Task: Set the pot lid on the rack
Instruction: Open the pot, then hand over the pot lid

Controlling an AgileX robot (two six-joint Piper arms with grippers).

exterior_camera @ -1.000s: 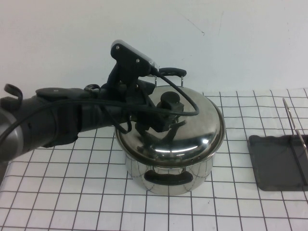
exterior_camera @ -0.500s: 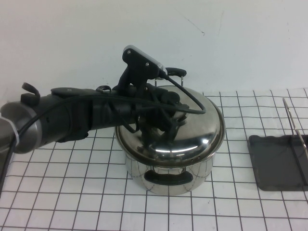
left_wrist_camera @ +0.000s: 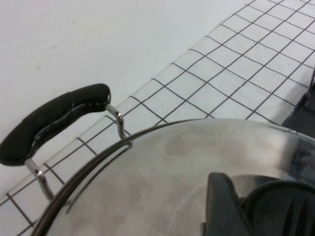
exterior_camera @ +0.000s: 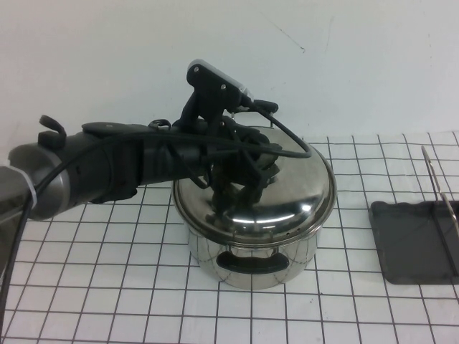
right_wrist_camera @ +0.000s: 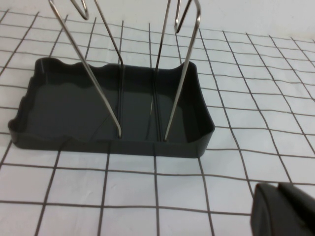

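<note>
The shiny domed pot lid (exterior_camera: 287,197) sits on the steel pot (exterior_camera: 251,258) in the middle of the table. My left gripper (exterior_camera: 247,168) is over the lid's centre, its fingers closed on the black knob (left_wrist_camera: 285,206). In the left wrist view one dark finger (left_wrist_camera: 221,206) lies right against the knob. The rack (exterior_camera: 416,240), a dark grey tray with upright wires, stands at the right edge. My right gripper (right_wrist_camera: 285,214) hovers low near the rack (right_wrist_camera: 64,98), shut and empty; it is outside the high view.
The pot's black handles show at the back (exterior_camera: 259,107) and front (exterior_camera: 251,264). The left arm's cable loops over the lid. A white wall runs along the back of the gridded table.
My left arm has reached forward and to the right, bringing the gripper from beside the knob to over it, so the knob is now covered. Pot, lid and rack have not moved.
</note>
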